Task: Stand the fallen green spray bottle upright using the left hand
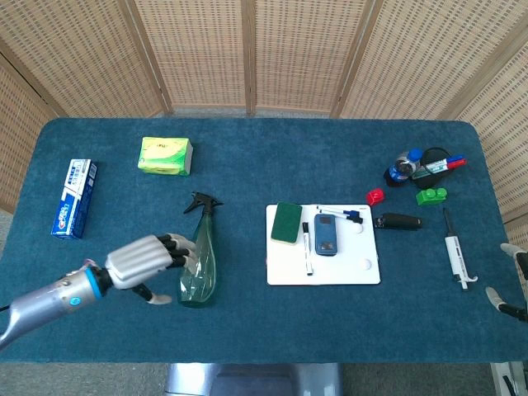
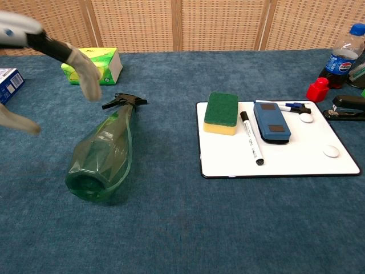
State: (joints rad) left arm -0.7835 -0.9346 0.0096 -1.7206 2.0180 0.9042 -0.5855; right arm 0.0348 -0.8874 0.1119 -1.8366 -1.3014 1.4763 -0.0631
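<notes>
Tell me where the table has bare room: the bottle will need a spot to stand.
Bare cloth lies between the fallen green spray bottle and the white board, along the near edge below both, and across the far middle right of the green tissue box. The far right corner around the blue-capped bottle is crowded.

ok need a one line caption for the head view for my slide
Left hand reaching with spread fingers toward the fallen green spray bottle, which lies on the blue table beside a whiteboard.
</notes>
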